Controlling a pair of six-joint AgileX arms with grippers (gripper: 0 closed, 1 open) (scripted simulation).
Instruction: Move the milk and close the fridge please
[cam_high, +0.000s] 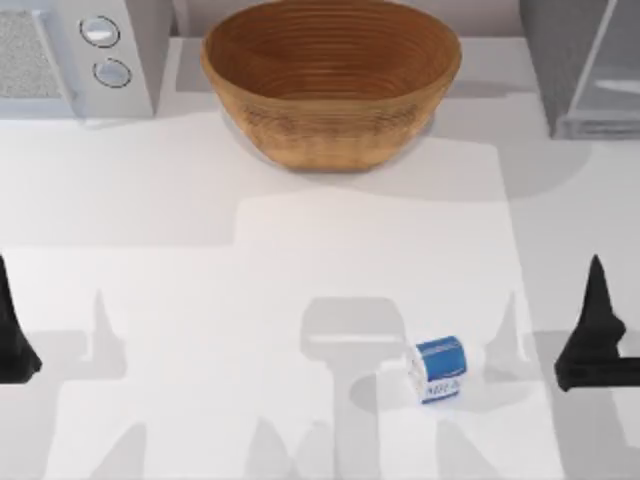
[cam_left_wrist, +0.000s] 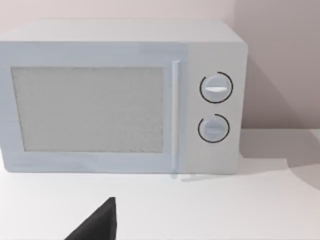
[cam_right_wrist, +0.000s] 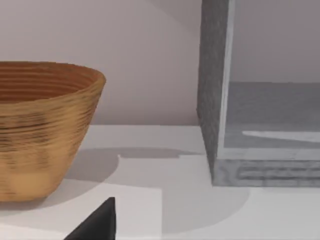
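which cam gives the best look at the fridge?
Right wrist view: the fridge stands close, showing its dark speckled side, light frame and the pale interior behind it. The top view catches just a corner of it at the table's far right. The left wrist view faces the white microwave instead.

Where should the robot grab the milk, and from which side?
The milk seems to lie on its side at the table's near right, nothing touching it. Likely best: come straight down from above and pinch across its narrow white body. The right gripper is nearest; the left gripper sits parked far left.
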